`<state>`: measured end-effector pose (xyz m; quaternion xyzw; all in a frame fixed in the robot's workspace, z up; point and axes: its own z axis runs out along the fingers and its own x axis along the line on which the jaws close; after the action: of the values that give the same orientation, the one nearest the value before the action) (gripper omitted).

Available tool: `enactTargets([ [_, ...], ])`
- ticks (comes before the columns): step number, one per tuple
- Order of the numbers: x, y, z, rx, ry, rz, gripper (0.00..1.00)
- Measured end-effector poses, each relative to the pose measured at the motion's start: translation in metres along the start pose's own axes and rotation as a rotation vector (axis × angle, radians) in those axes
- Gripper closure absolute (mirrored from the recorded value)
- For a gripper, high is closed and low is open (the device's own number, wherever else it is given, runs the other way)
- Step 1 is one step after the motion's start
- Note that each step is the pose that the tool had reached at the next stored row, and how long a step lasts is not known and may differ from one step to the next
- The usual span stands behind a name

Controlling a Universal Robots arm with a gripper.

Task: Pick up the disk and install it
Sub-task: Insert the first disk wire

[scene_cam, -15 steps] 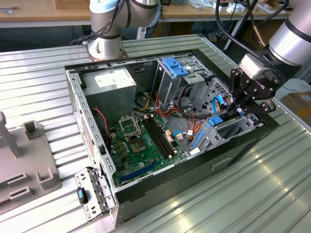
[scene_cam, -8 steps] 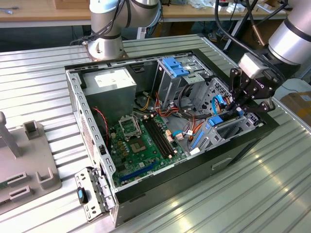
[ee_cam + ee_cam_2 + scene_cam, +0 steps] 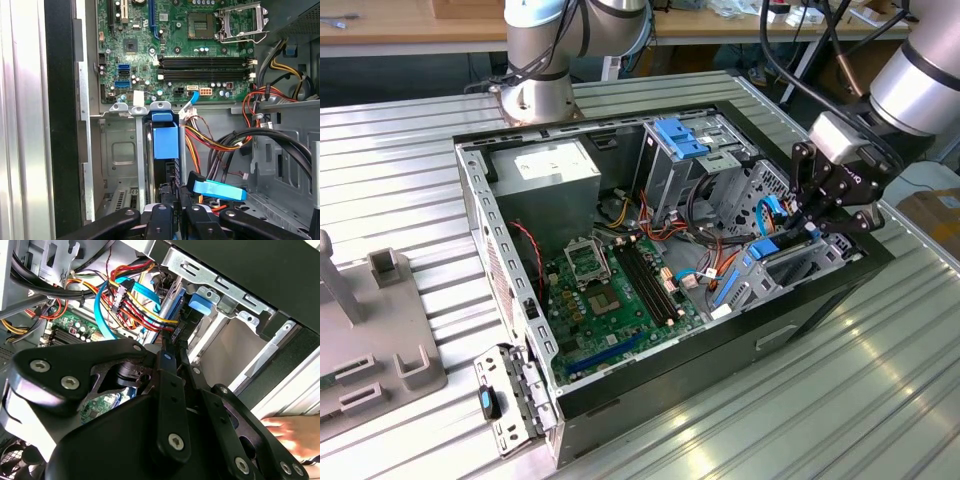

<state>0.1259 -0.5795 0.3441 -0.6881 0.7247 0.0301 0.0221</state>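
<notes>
The disk (image 3: 782,255) stands on edge in the drive cage slot at the open computer case's side, on the exterior view's right. Its bright blue rail shows in the first wrist view (image 3: 165,142) and in the second wrist view (image 3: 199,304). My gripper (image 3: 813,232) hangs right over the disk's upper end. Its black fingers are just opening, still nearly shut, with the tips (image 3: 166,347) at the disk's dark end. In the first wrist view the gripper (image 3: 178,210) lines up with the slot.
The case holds a green motherboard (image 3: 610,290), a grey power supply (image 3: 545,170) and a blue bracket (image 3: 680,135) on the metal cage. Bundled cables (image 3: 225,142) and a blue flat cable (image 3: 217,189) run beside the slot. A person's hand (image 3: 285,432) rests outside the case.
</notes>
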Motion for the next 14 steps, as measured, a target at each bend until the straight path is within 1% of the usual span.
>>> enactTargets([
  [14, -0.0008, 0.0000, -0.0029, 0.0000, 0.0000, 0.000, 0.84],
])
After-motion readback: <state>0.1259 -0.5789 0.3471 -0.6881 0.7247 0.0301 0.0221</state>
